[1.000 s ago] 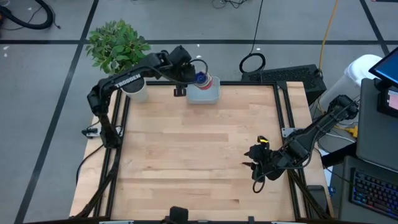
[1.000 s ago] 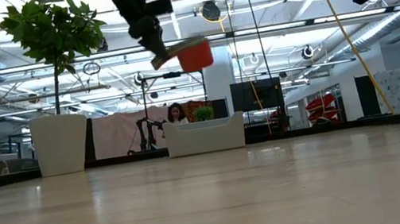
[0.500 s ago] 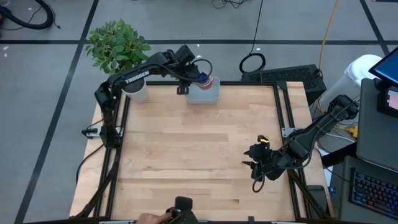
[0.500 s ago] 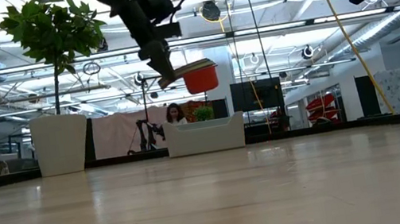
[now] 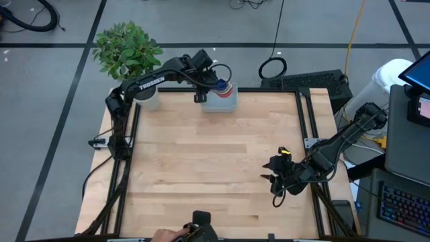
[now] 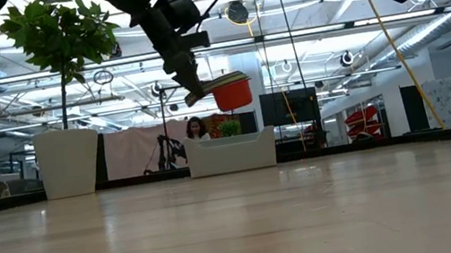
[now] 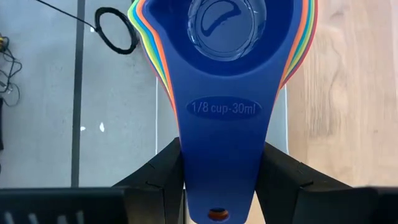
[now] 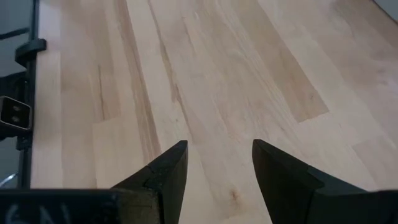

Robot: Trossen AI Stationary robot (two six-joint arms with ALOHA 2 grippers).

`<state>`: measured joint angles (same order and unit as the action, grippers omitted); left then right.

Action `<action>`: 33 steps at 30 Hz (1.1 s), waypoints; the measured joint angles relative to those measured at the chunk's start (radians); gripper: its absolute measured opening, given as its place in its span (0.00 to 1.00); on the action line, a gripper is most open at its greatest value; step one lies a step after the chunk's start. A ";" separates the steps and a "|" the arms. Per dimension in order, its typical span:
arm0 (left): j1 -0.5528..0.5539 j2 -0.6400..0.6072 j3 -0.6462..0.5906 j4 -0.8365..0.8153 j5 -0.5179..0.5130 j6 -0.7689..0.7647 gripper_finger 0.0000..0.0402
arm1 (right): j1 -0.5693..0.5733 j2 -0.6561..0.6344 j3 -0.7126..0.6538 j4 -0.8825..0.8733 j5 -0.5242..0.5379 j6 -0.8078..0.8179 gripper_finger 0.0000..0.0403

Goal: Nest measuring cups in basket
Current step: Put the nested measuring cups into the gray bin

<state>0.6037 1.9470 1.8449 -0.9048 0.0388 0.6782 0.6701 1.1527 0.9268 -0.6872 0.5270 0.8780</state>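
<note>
A nested stack of measuring cups [image 7: 227, 43], dark blue on top with coloured rims fanning out below and red at the bottom [image 6: 232, 94], hangs over the pale grey-blue basket [image 5: 220, 102] at the table's far edge. My left gripper [image 5: 204, 85] is shut on the stack. In the low view the stack hangs clear above the basket [image 6: 231, 153], which rests flat on the table. My right gripper [image 5: 273, 177] hovers open over bare wood at the table's near right, with nothing between its fingers [image 8: 168, 171]. My left gripper pinches the stacked flat handles [image 7: 224, 146] between its two fingers, one on each long edge, toward the handles' free end. The fingers [image 7: 163, 177] slant down from the table's left and cross the handles steeply. The stack is lifted clear, bowls up, nearly level.
A white plant pot [image 5: 149, 98] with a leafy plant [image 5: 125, 48] stands just left of the basket. A person's hand with a dark object [image 5: 191, 234] shows at the table's near edge. Bare wood lies between the two arms.
My left gripper has sunk toward the basket and gone a little toward the table's right edge, keeping its hold. The stack of cups now hangs lower, closer over the basket, and still about level. A hand has come in at the near edge.
</note>
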 joint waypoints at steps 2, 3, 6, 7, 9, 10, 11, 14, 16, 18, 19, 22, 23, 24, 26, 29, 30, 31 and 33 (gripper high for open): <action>-0.001 0.006 0.000 0.020 0.006 -0.008 0.38 | 0.000 0.003 0.000 0.018 -0.001 -0.003 0.42; -0.003 0.008 0.000 0.033 0.011 -0.014 0.38 | 0.000 0.007 0.000 0.020 -0.002 -0.004 0.42; 0.001 0.024 0.000 0.025 0.015 -0.021 0.38 | 0.000 0.017 0.000 0.025 -0.004 -0.003 0.42; 0.000 0.031 0.000 0.034 0.016 -0.025 0.38 | 0.000 0.020 0.000 0.026 -0.004 -0.003 0.42; 0.000 0.049 0.000 0.035 0.013 -0.027 0.38 | 0.005 0.025 -0.001 0.030 -0.005 -0.003 0.42; 0.000 0.055 0.000 0.036 0.013 -0.025 0.38 | 0.007 0.026 -0.001 0.034 -0.005 -0.002 0.42; 0.000 0.059 0.000 0.041 0.010 -0.024 0.38 | 0.009 0.026 -0.001 0.035 -0.006 0.000 0.42; 0.004 0.066 0.000 0.046 0.009 -0.015 0.38 | 0.018 0.026 -0.001 0.035 -0.005 0.016 0.42; 0.010 0.066 0.000 0.048 0.008 -0.007 0.38 | 0.024 0.026 -0.002 0.033 -0.004 0.025 0.42; 0.018 0.066 0.000 0.044 0.005 -0.008 0.38 | 0.027 0.026 -0.002 0.034 -0.003 0.027 0.42; 0.023 0.066 0.000 0.035 0.005 -0.009 0.38 | 0.027 0.026 -0.002 0.033 -0.003 0.027 0.42; 0.035 0.069 0.000 -0.009 0.005 -0.009 0.38 | 0.027 0.026 -0.002 0.033 -0.001 0.027 0.42; 0.036 0.073 0.000 -0.006 0.003 -0.010 0.38 | 0.027 0.026 -0.002 0.033 -0.001 0.027 0.42; 0.037 0.076 0.000 -0.005 0.002 -0.016 0.38 | 0.027 0.026 -0.002 0.033 0.000 0.027 0.42; 0.037 0.079 -0.001 -0.010 0.000 -0.016 0.38 | 0.027 0.026 -0.002 0.033 0.000 0.027 0.42; 0.029 0.084 -0.001 0.016 0.003 -0.018 0.38 | 0.027 0.026 -0.002 0.033 0.000 0.029 0.42; 0.028 0.086 -0.001 0.016 0.003 -0.019 0.38 | 0.027 0.026 -0.002 0.033 0.000 0.031 0.42; 0.027 0.092 -0.001 0.014 0.004 -0.021 0.38 | 0.027 0.026 -0.002 0.033 0.000 0.031 0.42; 0.022 0.099 -0.001 0.021 0.006 -0.025 0.38 | 0.027 0.026 -0.002 0.033 0.000 0.031 0.42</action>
<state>0.6257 2.0460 1.8439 -0.8838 0.0451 0.6530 0.6968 1.1790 0.9253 -0.6540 0.5270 0.9085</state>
